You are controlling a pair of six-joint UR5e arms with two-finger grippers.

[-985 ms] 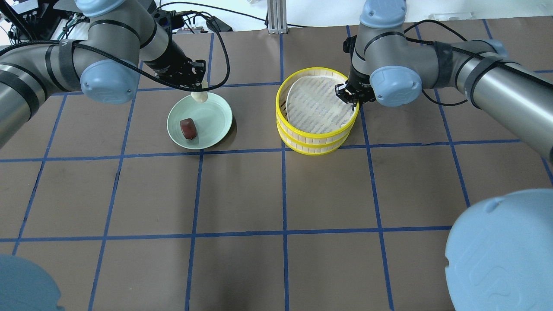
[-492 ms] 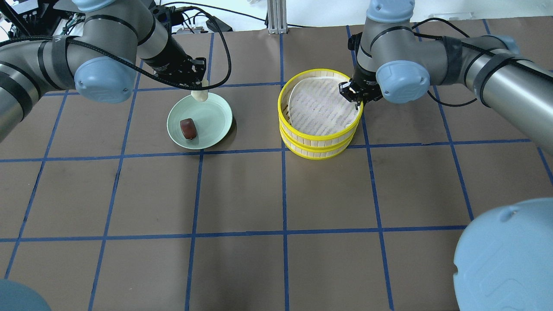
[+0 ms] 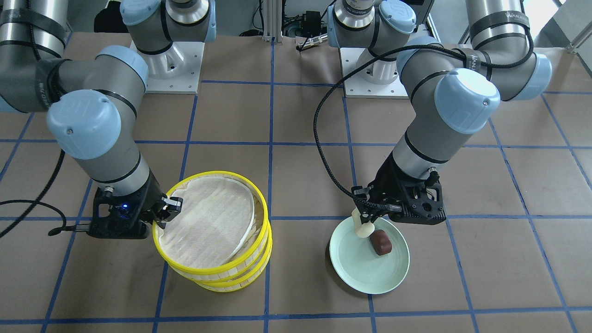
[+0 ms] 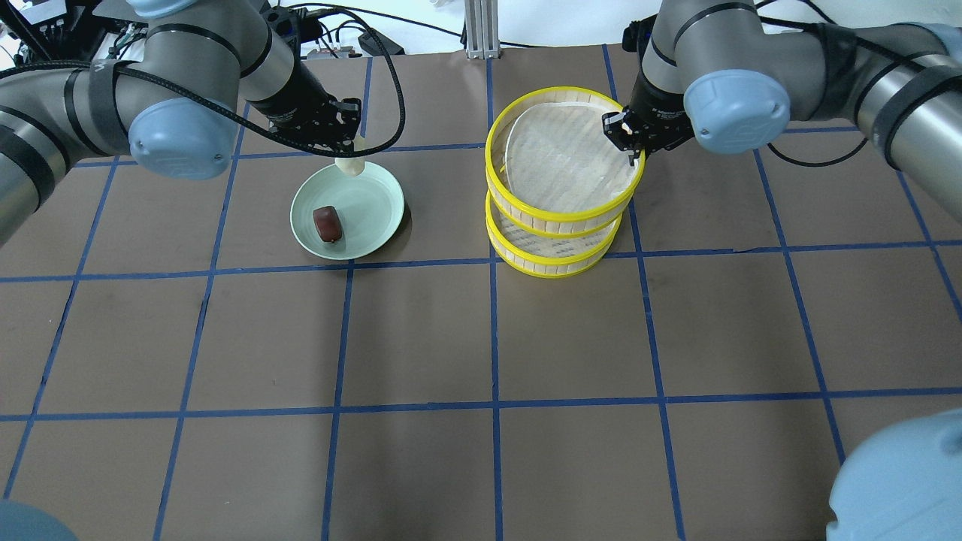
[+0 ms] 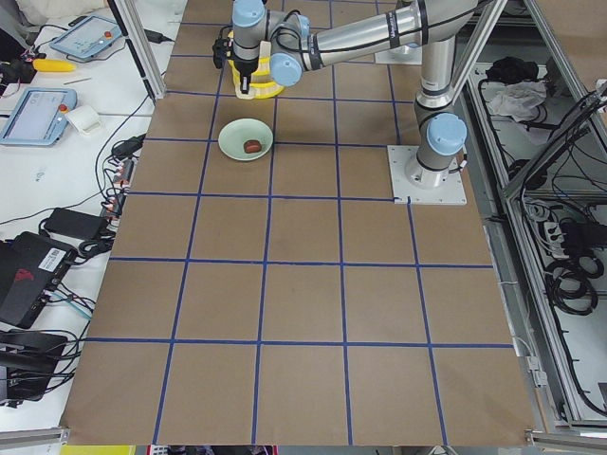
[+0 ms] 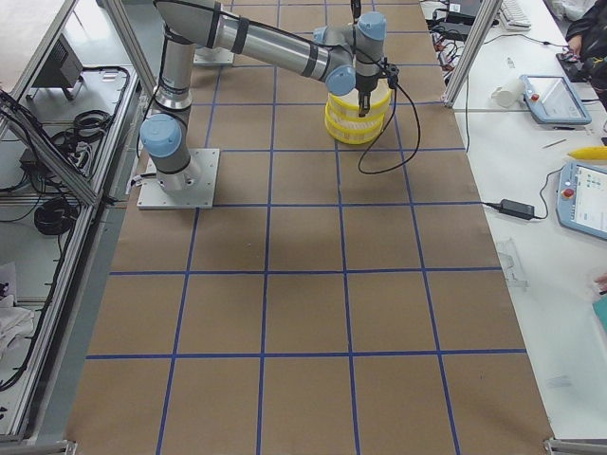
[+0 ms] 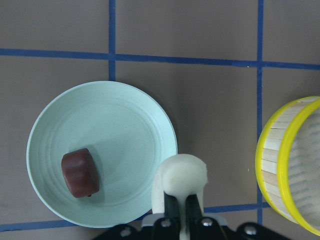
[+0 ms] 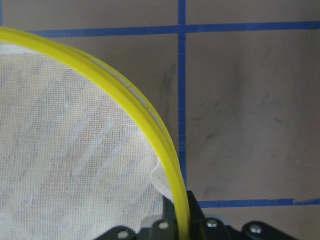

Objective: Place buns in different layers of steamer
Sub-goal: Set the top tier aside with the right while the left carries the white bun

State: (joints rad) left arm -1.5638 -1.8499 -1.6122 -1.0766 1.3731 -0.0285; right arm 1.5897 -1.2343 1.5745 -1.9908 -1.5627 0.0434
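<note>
My left gripper (image 4: 348,152) is shut on the cream-white bun (image 4: 349,166) and holds it high above the far rim of the pale green plate (image 4: 379,214). The wrist view shows the bun (image 7: 183,174) between the fingers. The dark reddish-brown bun (image 4: 328,224) lies on the plate, also in the front view (image 3: 380,242). My right gripper (image 4: 630,147) is shut on the yellow rim of the steamer's top tier (image 4: 560,213). It holds that tier raised and shifted off the lower tier (image 4: 552,269). A white cloth liner (image 8: 65,150) lies in the top tier.
The brown table is marked with a blue tape grid (image 4: 492,330). The plate stands about one tier's width to the left of the steamer. Cables and a metal post (image 4: 479,30) are at the far edge.
The right gripper has lifted the top tier up off the lower tier and carried it slightly toward the far side. The left gripper with the white bun has barely moved.
</note>
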